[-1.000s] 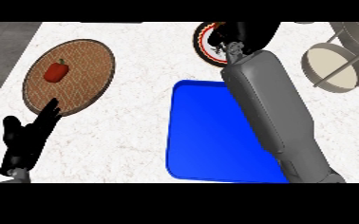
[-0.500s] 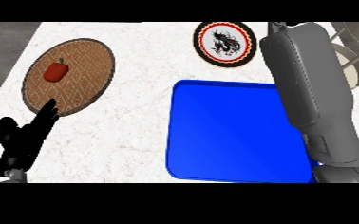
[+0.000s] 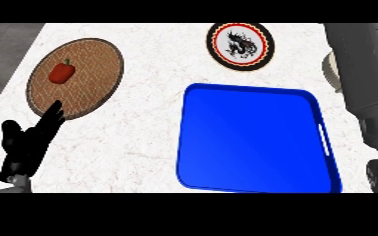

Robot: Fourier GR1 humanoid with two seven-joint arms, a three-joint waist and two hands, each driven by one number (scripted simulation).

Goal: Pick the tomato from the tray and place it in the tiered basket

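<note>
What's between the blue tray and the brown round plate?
Nothing sits there. In the head view, only bare white counter lies between the tray and the brown plate.

White marbled counter top [image 3: 148, 130] with faint grey veins, spreading ahead and right of the left hand [image 3: 26, 145], grey floor strip [image 3: 11, 50] beyond the counter's edge, ahead-left of that hand, even light
</note>
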